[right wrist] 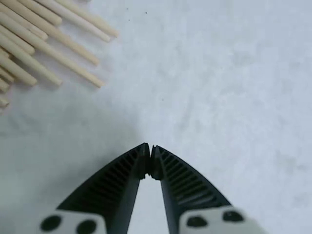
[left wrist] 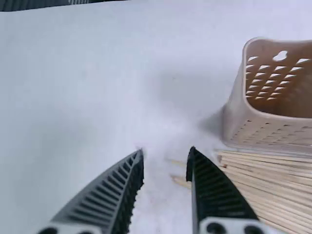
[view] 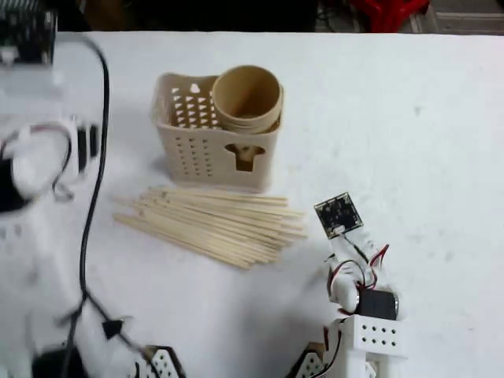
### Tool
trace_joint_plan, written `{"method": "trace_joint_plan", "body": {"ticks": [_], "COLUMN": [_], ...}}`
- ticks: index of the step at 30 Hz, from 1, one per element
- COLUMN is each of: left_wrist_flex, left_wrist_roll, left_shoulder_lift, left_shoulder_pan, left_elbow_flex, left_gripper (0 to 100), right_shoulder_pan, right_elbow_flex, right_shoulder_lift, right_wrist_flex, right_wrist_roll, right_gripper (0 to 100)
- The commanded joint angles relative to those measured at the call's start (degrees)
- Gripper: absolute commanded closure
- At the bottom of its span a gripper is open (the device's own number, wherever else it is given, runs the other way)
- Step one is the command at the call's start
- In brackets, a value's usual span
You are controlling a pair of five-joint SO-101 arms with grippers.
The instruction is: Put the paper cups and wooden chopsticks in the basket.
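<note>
Two grippers, and neither one has anything in it. The left gripper is released, jaws spread apart with bare white surface showing between them. The pile of wooden chopsticks lies just past one of its fingertips, with the nearest stick ends right beside that tip, and the basket sits behind the pile, farther off from that gripper. The right gripper is clenched, tips pressed together on nothing, pointing down at the surface. The other end of the chopsticks is near it but clearly apart, not touching. From the high view, the paper cups are stacked inside the basket, at the end closer to the right gripper's side, rim poking above the basket wall. All the chopsticks are lying flat in front of the basket, none inside
</note>
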Motion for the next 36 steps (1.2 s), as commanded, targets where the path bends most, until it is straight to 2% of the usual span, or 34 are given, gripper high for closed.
{"method": "trace_joint_plan", "body": {"ticks": [1, 4, 8, 10, 16, 22, 25, 29, 36], "left_wrist_flex": [-22.42, -40.79, -55.65, -58.99, -65.14, -79.91, -79.47, -79.47, -79.47], "left_wrist_roll": [-6.95, -11.78, -13.45, -13.45, -13.8, -13.54, -13.63, -13.63, -13.63], "left_shoulder_lift": [-20.09, -28.53, -33.98, -34.68, -35.03, -35.56, -35.82, -35.82, -35.82], "left_shoulder_pan": [-6.29, -12.35, -17.27, -17.1, -16.75, -16.84, -16.84, -16.84, -16.84], "left_elbow_flex": [46.33, 71.56, 89.14, 93.89, 99.25, 107.52, 107.52, 107.52, 107.52], "left_gripper": [85, 85, 85, 85, 85, 85, 85, 85, 85], "right_shoulder_pan": [-0.48, -0.92, -6.99, -11.82, -27.03, -36.62, -41.8, -46.9, -48.48], "right_elbow_flex": [-2.02, -6.86, -14.59, -18.11, -24.09, -34.73, -38.59, -38.86, -39.12], "right_shoulder_lift": [-0.4, 0.04, 0.22, 0.22, 1.98, 20.7, 32.04, 44.35, 58.07], "right_wrist_flex": [0.66, 4.97, 11.65, 14.64, 17.63, 14.46, 11.12, -0.13, -10.86], "right_wrist_roll": [1.05, 1.05, 1.05, 0.97, 0.79, -7.3, -9.58, -9.93, -9.93], "right_gripper": [97.7, 97.6, 90.2, 86.8, 86.5, 86.5, 86.5, 86.5, 87.3]}}
